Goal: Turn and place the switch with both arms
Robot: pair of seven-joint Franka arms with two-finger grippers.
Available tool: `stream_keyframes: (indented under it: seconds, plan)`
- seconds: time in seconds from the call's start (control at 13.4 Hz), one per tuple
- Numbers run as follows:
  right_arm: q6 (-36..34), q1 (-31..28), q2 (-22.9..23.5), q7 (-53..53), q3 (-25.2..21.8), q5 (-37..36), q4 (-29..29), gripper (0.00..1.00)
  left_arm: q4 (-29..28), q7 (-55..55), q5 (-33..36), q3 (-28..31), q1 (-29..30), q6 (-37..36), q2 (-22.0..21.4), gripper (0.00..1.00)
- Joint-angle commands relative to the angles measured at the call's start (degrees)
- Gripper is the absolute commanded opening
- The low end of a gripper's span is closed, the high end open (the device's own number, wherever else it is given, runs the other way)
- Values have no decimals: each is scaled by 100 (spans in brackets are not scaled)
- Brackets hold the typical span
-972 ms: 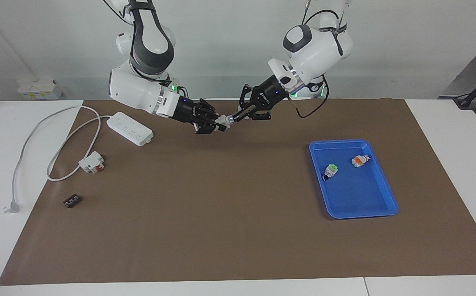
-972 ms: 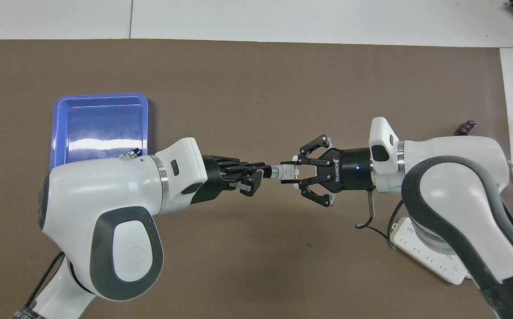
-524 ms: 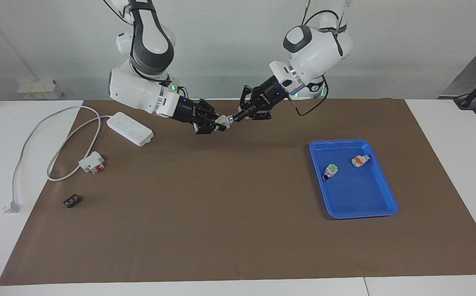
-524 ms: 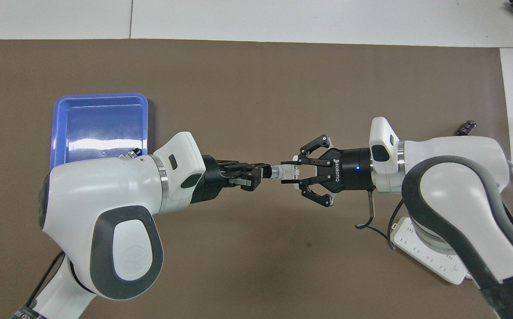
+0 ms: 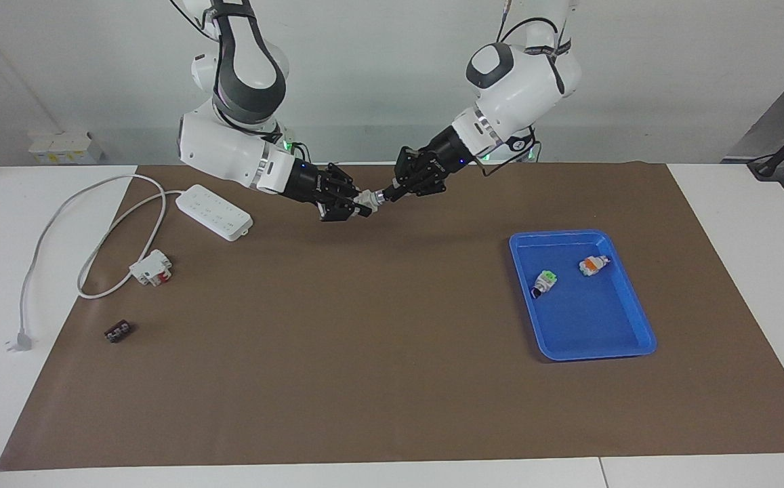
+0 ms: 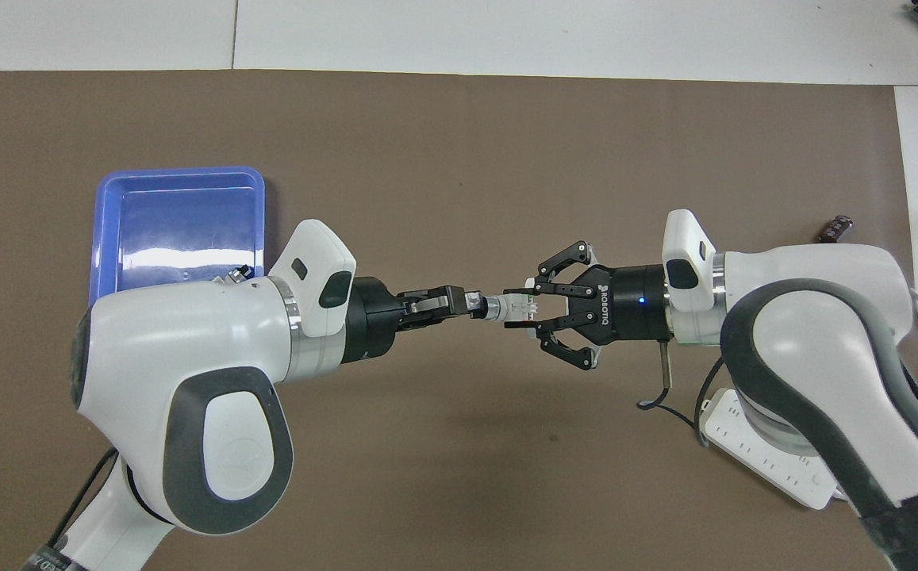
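Observation:
The switch [image 5: 369,198], a tiny white-grey body with a silver-and-black end, hangs in the air over the middle of the brown mat [image 5: 364,352], held from both ends. My left gripper [image 5: 385,194] is shut on its silver-and-black end. My right gripper [image 5: 362,204] is shut on its white body, outer links splayed. From overhead, the switch [image 6: 506,308] sits between the left gripper [image 6: 470,303] and the right gripper [image 6: 527,310].
A blue tray [image 5: 635,318] toward the left arm's end holds a green-capped switch [image 5: 545,280] and an orange-capped switch [image 5: 593,265]. Toward the right arm's end lie a white power strip [image 5: 214,212] with its cable, a white-and-red block [image 5: 152,268] and a small black part [image 5: 118,332].
The left wrist has rolled about its own axis while staying shut on the switch's end. The right arm and its gripper have stayed in place.

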Motion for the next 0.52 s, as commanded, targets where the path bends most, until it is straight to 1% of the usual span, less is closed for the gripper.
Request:
stream_keyframes:
  seconds: [0.0, 0.07, 0.45]
  plan:
    - [116, 46, -157, 139, 4, 87, -111, 0, 4, -1020, -80, 43, -171, 40, 34, 0]
    - [116, 46, -157, 139, 4, 87, -111, 0, 4, -1363, -80, 51, -258, 49, 25, 0]
    - [116, 46, -157, 148, -5, 87, -111, 0, 13, -3104, -80, 43, -285, 84, 25, 0]
